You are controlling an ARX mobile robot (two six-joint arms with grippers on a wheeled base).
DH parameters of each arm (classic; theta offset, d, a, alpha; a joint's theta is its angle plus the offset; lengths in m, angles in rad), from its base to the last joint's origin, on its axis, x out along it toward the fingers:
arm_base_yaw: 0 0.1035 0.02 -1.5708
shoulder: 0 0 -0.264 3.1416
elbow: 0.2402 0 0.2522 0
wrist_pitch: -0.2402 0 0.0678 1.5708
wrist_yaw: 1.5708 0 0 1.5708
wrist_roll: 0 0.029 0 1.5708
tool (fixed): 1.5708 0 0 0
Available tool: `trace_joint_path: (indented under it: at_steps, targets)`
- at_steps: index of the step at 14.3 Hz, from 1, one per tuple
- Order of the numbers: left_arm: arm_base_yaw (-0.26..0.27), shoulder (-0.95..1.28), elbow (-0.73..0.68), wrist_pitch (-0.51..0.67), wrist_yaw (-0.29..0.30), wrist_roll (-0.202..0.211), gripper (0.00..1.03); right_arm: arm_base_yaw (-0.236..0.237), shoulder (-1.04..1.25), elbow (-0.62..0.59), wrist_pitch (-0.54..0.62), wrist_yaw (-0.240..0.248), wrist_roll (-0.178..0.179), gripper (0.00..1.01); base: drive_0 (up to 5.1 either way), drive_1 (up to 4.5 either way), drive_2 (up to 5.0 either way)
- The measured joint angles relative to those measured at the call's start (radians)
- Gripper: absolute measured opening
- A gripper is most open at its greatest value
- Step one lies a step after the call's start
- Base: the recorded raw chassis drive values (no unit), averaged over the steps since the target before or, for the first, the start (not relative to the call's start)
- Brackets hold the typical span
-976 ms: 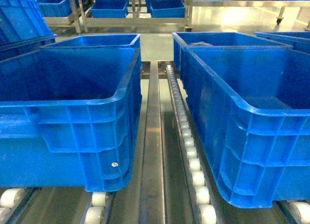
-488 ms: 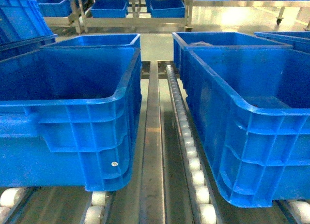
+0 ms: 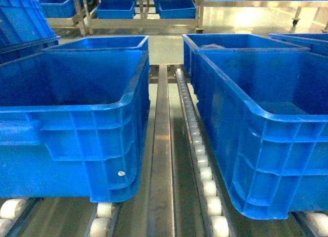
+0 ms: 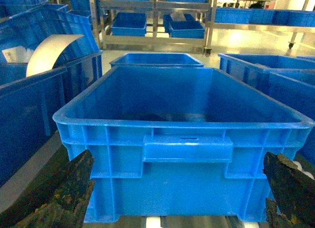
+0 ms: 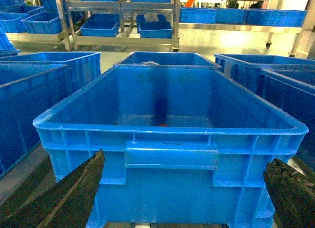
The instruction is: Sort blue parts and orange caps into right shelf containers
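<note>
Two right shelf containers stand one behind the other on the right rollers: a large bright-blue crate (image 3: 266,134) in front and another (image 3: 230,42) behind it. In the right wrist view the front crate (image 5: 170,154) faces me end-on. A small red-orange speck (image 5: 162,123) lies on its floor, too small to identify. My right gripper (image 5: 186,188) is open, its dark fingers (image 5: 74,188) spread wide before the crate's end wall. My left gripper (image 4: 178,188) is open in the same way before the left crate (image 4: 187,114). Neither gripper shows in the head view. No blue parts are in view.
A large blue crate (image 3: 72,124) fills the left lane, with a steel rail (image 3: 162,145) and white rollers (image 3: 205,173) between the lanes. More blue crates sit on metal racks (image 3: 143,12) at the back. A curled white sheet (image 4: 49,50) sticks out of a far-left crate.
</note>
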Motion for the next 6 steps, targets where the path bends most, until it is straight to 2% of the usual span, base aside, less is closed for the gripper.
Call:
trace_joint_path:
  at_steps: [6]
  targets:
    - [0.000,0.000,0.000,0.000,0.000,0.000,0.98,0.000,0.000,0.000,0.000,0.000,0.000,0.98,0.0,0.00,0.0]
